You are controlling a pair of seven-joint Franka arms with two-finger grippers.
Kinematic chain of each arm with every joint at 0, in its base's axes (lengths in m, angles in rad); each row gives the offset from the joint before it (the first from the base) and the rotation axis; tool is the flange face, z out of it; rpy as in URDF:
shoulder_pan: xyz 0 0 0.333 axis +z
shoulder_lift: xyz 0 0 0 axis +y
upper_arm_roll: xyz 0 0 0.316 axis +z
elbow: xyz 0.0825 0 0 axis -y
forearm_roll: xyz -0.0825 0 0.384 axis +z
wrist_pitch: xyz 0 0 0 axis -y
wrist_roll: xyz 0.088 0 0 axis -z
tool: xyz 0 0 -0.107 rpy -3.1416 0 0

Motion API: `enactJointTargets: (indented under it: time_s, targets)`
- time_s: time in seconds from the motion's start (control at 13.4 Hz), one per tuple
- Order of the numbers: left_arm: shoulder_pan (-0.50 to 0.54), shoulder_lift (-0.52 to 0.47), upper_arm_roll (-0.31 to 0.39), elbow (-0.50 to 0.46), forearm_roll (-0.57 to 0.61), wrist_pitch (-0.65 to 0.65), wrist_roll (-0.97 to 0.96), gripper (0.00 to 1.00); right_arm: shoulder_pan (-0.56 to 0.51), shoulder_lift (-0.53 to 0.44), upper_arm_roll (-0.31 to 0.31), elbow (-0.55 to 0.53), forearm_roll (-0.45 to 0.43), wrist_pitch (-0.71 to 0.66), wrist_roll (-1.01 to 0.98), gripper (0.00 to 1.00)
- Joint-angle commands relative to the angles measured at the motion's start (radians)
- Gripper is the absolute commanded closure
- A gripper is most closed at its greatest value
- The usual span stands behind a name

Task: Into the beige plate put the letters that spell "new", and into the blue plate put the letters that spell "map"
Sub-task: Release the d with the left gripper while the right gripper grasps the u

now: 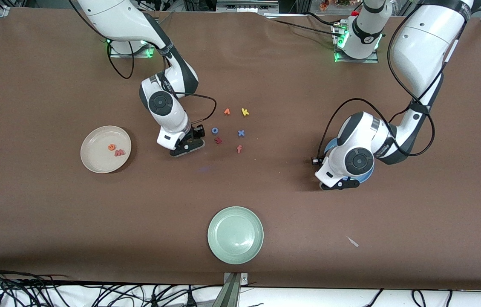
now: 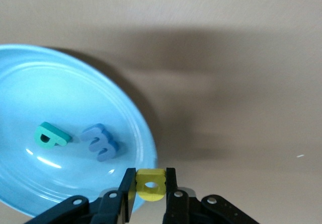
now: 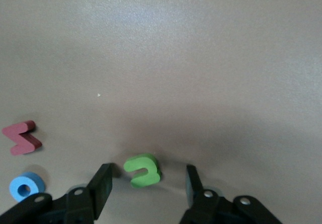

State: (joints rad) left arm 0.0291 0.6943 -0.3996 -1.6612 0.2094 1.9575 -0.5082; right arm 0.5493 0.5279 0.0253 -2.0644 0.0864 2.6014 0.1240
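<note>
Front view: beige plate (image 1: 95,164) holds "e" (image 1: 112,147), "w" (image 1: 119,152); left fingers (image 2: 171,179) pinch "p" (image 2: 151,183); right fingers (image 3: 103,177) apart.

Dark red letter (image 3: 21,137) and blue "o" (image 3: 27,185) crowd green "n" (image 3: 143,170).

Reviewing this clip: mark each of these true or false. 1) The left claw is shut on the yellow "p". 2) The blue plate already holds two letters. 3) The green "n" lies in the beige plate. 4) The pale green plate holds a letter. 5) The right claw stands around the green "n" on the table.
1) True: the left claw pinches the yellow "p" at the rim of the blue plate.
2) True: the teal "a" and blue "m" lie in it.
3) False: the green "n" lies on the table; the beige plate holds the orange "e" and salmon-red "w".
4) False: the pale green plate holds nothing.
5) True: the right claw has a finger on either side of it, not yet touching.
</note>
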Motion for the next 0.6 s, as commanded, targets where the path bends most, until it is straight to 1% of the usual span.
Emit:
enactJointTargets:
  time_s: [0.0, 0.22, 0.3, 0.45, 0.52]
  targets:
    - [0.049, -0.030, -0.013, -0.034, 0.102, -0.023, 0.104, 0.80, 0.006, -0.008, 0.001, -0.011, -0.011, 0.016, -0.007, 0.37]
    - [0.141, -0.030, -0.019, -0.032, 0.096, -0.026, 0.273, 0.79, 0.006, -0.003, 0.001, -0.010, -0.011, 0.023, -0.007, 0.38]
    - [0.161, -0.027, -0.019, -0.034, 0.090, -0.025, 0.310, 0.65, 0.008, 0.004, 0.001, -0.010, -0.011, 0.034, -0.006, 0.39]
    - [0.158, -0.019, -0.019, -0.034, 0.045, -0.025, 0.313, 0.01, 0.014, 0.004, 0.001, -0.010, -0.013, 0.035, -0.007, 0.44]
    - [0.150, -0.021, -0.019, -0.032, 0.025, -0.026, 0.315, 0.00, 0.015, 0.004, 0.001, -0.010, -0.013, 0.037, -0.007, 0.49]
